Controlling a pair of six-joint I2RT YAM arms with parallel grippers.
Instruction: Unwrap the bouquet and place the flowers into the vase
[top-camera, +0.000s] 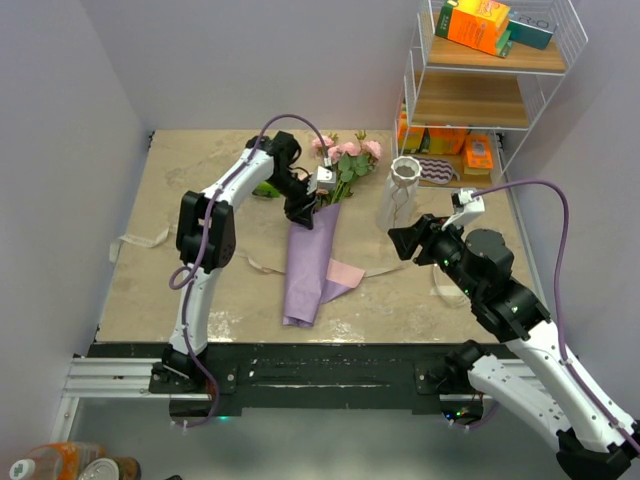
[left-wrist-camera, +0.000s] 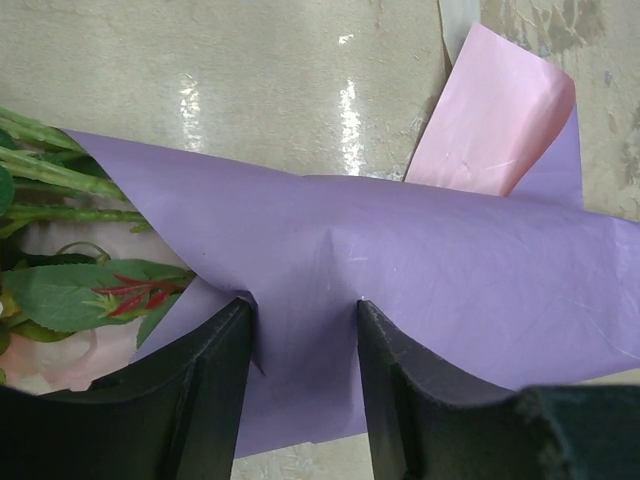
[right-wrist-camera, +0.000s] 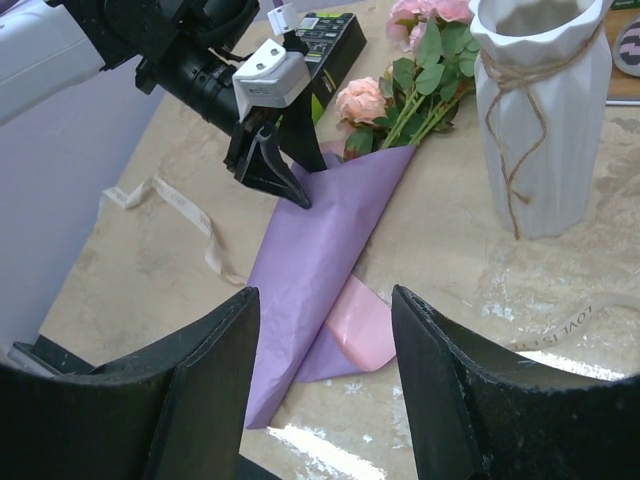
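Note:
The bouquet lies on the table, its lilac paper cone (top-camera: 312, 262) pointing toward the near edge with a pale pink flap (top-camera: 345, 272) folded out. The pink flowers (top-camera: 346, 151) on green stems stick out of its far end. My left gripper (top-camera: 300, 212) is down at the cone's mouth; in the left wrist view its jaws (left-wrist-camera: 303, 305) stand apart over flat purple paper (left-wrist-camera: 420, 260), pinching nothing, with stems (left-wrist-camera: 60, 180) to the left. The white ribbed vase (top-camera: 402, 188) stands upright to the right of the flowers. My right gripper (top-camera: 402, 243) hovers open and empty in front of the vase (right-wrist-camera: 540, 120).
A loose beige ribbon (top-camera: 140, 238) lies at the table's left, another strip (right-wrist-camera: 570, 325) near the vase. A white wire shelf (top-camera: 490, 100) with orange boxes stands at the back right. A black box (right-wrist-camera: 330, 40) sits to the left of the flowers.

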